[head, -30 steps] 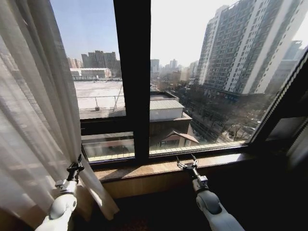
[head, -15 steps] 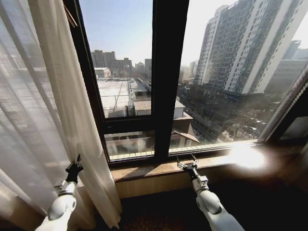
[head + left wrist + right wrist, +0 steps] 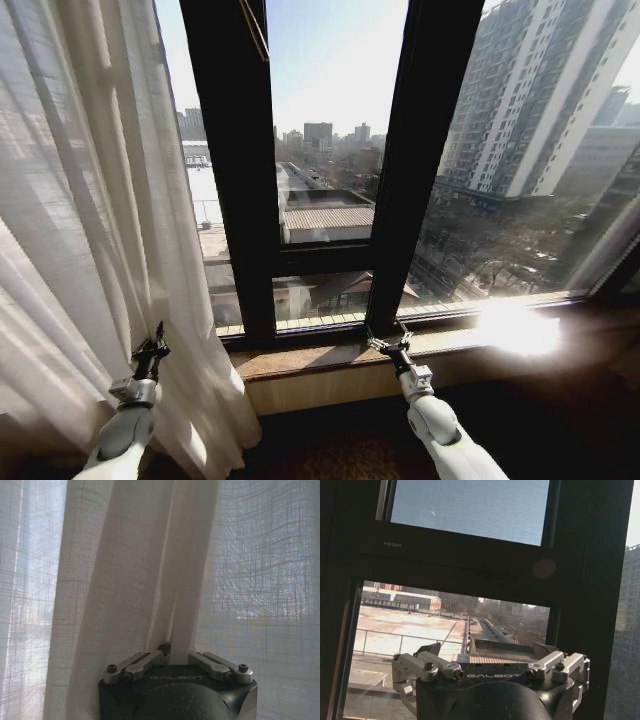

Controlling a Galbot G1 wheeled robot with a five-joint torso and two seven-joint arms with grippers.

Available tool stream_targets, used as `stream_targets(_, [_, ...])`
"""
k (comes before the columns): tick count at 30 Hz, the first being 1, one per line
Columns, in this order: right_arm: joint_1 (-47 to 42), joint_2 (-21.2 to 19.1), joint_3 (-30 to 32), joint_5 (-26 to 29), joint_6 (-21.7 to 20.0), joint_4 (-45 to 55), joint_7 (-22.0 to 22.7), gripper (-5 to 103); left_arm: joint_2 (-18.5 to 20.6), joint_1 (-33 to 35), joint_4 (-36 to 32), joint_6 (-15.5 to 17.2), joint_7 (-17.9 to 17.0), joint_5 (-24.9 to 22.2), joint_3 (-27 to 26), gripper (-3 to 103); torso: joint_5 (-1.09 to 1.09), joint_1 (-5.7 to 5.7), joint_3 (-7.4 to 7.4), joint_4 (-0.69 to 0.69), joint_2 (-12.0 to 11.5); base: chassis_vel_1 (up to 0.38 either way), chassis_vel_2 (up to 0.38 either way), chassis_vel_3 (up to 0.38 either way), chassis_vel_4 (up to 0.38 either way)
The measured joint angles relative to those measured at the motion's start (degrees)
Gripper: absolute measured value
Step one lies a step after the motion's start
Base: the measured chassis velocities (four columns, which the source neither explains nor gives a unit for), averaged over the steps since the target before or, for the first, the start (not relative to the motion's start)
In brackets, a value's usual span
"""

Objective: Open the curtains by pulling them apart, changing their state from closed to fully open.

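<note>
Left gripper (image 3: pixel 157 333) fingers are clamped on a vertical pleat of the curtains (image 3: pixel 90 230), bunched at 9 o'clock. Right gripper (image 3: pixel 388 336) fingers are spread apart, nothing held.

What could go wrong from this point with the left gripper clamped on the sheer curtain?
1. The left gripper appears shut on just a thin fold of the curtain. The sheer fabric could slip out or get strained if pulled further.
2. The curtain hangs bunched low around the left gripper, so slack might drape over the arm and snag.
3. The right gripper hovers open close to the window sill and black window frame; base or torso motion might knock it against them.
</note>
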Motion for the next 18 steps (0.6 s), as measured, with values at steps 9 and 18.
stream_targets(9, [0.0,0.0,0.0,0.0,0.0,0.0,0.0,100,-0.4,0.0,0.3,-0.3,0.0,0.3,0.0,0,0.01,0.0,0.0,-0.01,0.0,0.358,0.333,-0.379,-0.333])
stream_targets(18, [0.0,0.0,0.0,0.0,0.0,0.0,0.0,100,-0.5,-0.1,0.6,-0.5,0.0,0.3,0.0,0,-0.01,0.0,0.0,-0.01,0.0,0.37,0.344,-0.372,-0.338])
